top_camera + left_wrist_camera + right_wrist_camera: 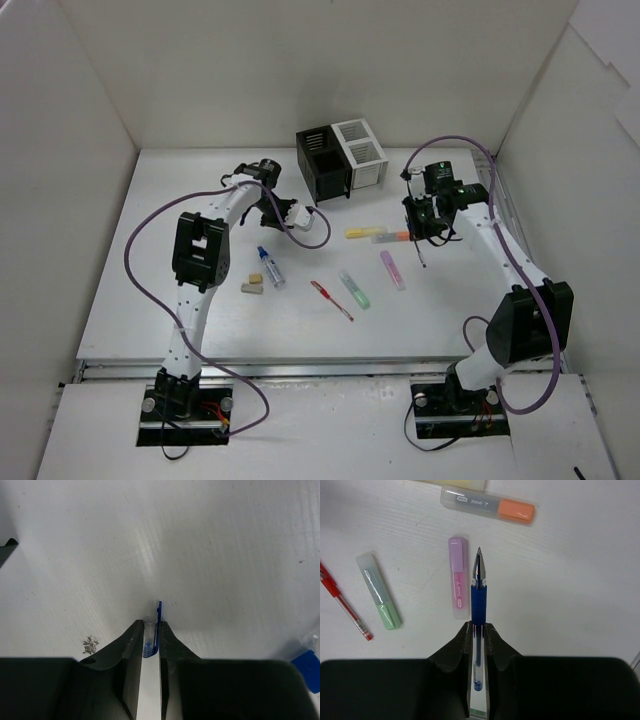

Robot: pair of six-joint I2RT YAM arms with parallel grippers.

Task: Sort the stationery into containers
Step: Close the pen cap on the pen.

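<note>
Starting left: left jaws are pinched together on a small blue-clipped clear piece [159, 611], likely a pen cap but too small to be sure. It is held only at the very tips, low over the table [165, 175] and near the black container [322, 165]. Risk: such a shallow bite could let it squirt out or twist on the lift, and a low move could scrape the tips on the table. Loose in the middle lie two erasers [252, 284], blue-capped stick [270, 267], red pen [331, 300], green highlighter [354, 289], pink highlighter [392, 269], yellow highlighter [362, 232] and orange highlighter [392, 237]; a sweeping arm could knock or roll any of them. Right jaws are clamped on the blue pen [478, 595] by its rear barrel, bare tip jutting far forward, above the pink and orange highlighters. Risk: the long overhang may pivot in the grip, or the tip may snag a rim or divider of the black container or white mesh container [362, 152] and shove the joined pair.
</note>
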